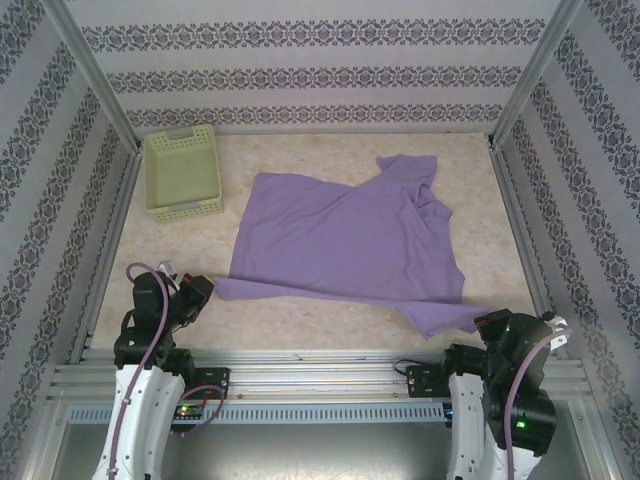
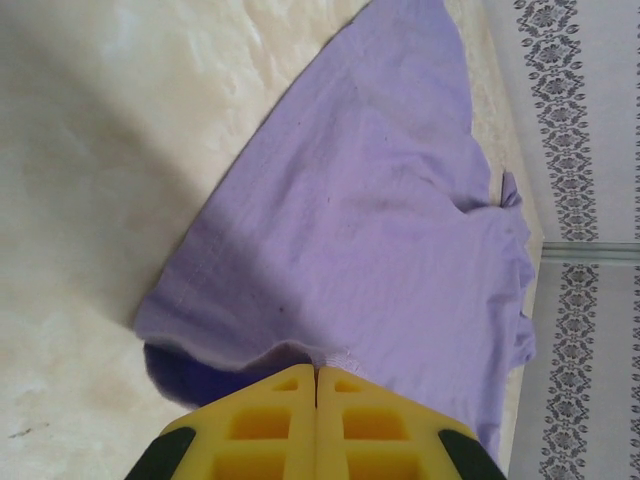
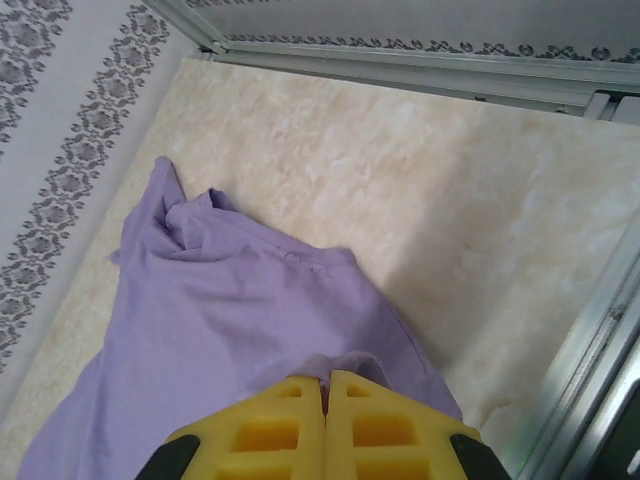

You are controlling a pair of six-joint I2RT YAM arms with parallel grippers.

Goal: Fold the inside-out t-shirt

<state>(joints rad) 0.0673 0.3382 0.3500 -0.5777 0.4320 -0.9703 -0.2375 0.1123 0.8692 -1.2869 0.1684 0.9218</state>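
Two grips are on the cloth: the left gripper (image 1: 200, 289) is clenched on the near-left corner of the shirt (image 1: 345, 240), and the right gripper (image 1: 487, 322) is clenched on the near-right corner, with fabric bunched up into the closed yellow jaws in each wrist view. The shirt lies mostly flat on the middle of the table (image 1: 300, 326), its near edge drawn into a line between the two grips and its far right part rumpled where a sleeve and the neck fold over; the basket (image 1: 182, 172) sits apart at the far left corner. No lettering shows on the upper face. The cloth looks light, thin and limp, so it will likely sag and drag rather than hold a shape, and a pinch on a single layer could slip. Hems, corners and seams seem the safest holds, with both sides lifted evenly to keep a fold square
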